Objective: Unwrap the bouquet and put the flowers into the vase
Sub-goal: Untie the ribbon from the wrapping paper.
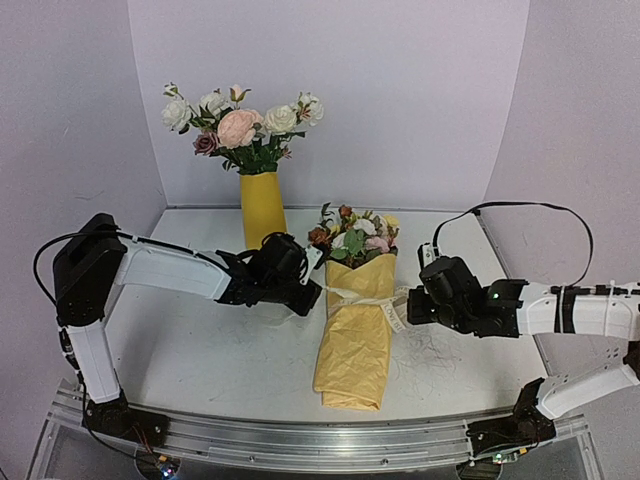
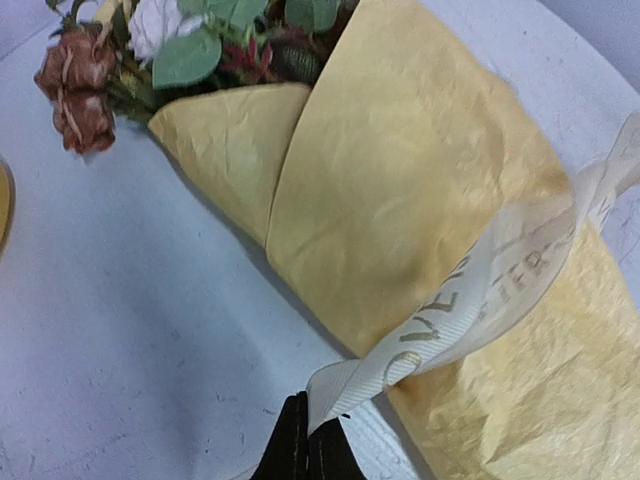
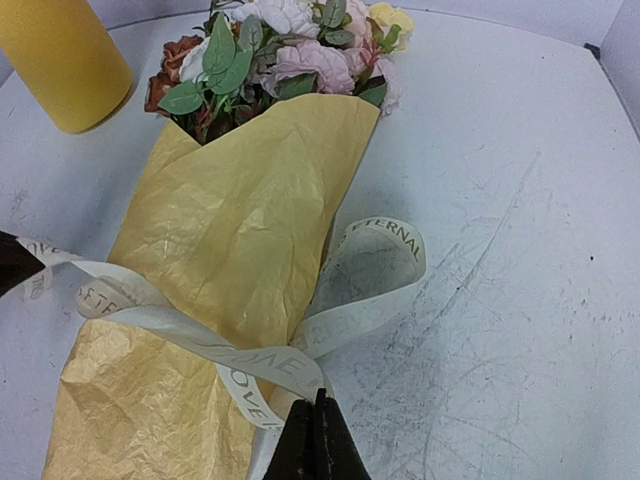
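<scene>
table (image 1: 200, 350): white, scuffed, fine dark scratches, beneath left claw (image 1: 320, 291) and right claw (image 1: 408, 309) | back wall (image 1: 400, 100): plain pale lilac, beyond both | side walls (image 1: 60, 100): same, outboard | rail (image 1: 300, 440): metal, along table's front edge | light: even, soft shadows

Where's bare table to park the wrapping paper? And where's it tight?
Widest: near-left table, bordered by the left arm, the bouquet and the front rail. Smaller: near-right, between bouquet and right arm. Crowded: mid-table, where left gripper and right gripper pinch the ribbon, and the gap to the vase.
</scene>
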Tool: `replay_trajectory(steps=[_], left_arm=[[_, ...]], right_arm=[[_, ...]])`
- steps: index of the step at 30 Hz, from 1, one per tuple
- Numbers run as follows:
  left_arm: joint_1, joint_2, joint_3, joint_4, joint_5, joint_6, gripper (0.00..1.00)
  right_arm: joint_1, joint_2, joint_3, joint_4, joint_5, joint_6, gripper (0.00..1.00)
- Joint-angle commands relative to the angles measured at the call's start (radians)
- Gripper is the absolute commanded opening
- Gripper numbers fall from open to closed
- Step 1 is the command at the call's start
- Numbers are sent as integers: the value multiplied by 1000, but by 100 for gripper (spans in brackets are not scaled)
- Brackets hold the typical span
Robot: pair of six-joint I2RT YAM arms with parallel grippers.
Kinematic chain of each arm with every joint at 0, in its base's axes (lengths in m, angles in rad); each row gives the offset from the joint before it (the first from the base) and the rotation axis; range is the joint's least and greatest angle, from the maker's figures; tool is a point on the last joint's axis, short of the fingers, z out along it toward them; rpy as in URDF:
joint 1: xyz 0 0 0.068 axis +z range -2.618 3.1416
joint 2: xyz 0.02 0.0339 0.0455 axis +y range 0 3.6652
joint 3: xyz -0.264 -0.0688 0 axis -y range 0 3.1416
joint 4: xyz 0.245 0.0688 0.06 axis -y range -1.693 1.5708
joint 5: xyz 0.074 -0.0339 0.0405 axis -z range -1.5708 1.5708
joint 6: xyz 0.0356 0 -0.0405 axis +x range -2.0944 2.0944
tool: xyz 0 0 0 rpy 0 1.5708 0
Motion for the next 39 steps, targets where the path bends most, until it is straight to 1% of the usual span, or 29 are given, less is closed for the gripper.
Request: replay_trajectory(steps=[1,4,6,7,8,9,10,12,13,20,22,24,26,27,31,34,35,37,38,39], left_arm=[[4,-52,131,-8,26,-9,1],[3,-5,221,-15,62,-11,3],[2,31,282,-18,70,-12,6],[3,65,316,-25,70,-13,11],[3,88,362,-34,70,-14,20],[1,119,392,-48,70,-16,36],[-1,130,417,-55,70,-14,45],[-5,143,441,-70,62,-6,54],[-6,136,434,-71,59,-2,56],[-18,29,308,-82,59,66,59],[-20,5,263,-82,122,102,51],[-20,5,239,-82,218,135,48],[-20,10,231,-82,272,155,49],[-20,17,232,-81,290,160,51],[-20,68,276,-87,285,211,56],[-20,108,313,-110,286,245,56],[-21,113,324,-115,292,251,56],[-21,129,339,-128,315,267,48],[-21,135,346,-131,328,273,42],[-20,136,347,-133,352,280,39]], right_arm=[[0,-7,-18,8,30,68,0],[-1,-13,-27,8,39,92,0],[-1,-26,-35,8,47,122,0],[0,-34,-44,8,52,137,0],[-1,-44,-50,8,64,161,0],[-1,-57,-62,8,70,194,0],[-1,-68,-67,8,77,208,0],[-2,-85,-79,7,86,243,0],[-2,-89,-81,7,92,253,0],[-3,-96,-82,7,106,259,0],[-2,-95,-79,7,107,251,0],[-3,-93,-76,7,110,245,0],[-4,-90,-73,7,110,239,0],[-4,-88,-70,7,108,236,0],[-4,-86,-65,7,97,233,0],[-4,-89,-63,7,94,229,0],[-4,-90,-63,7,93,228,0],[-4,-95,-65,7,96,227,0],[-4,-97,-64,7,97,228,0],[-4,-97,-65,7,98,226,0]])
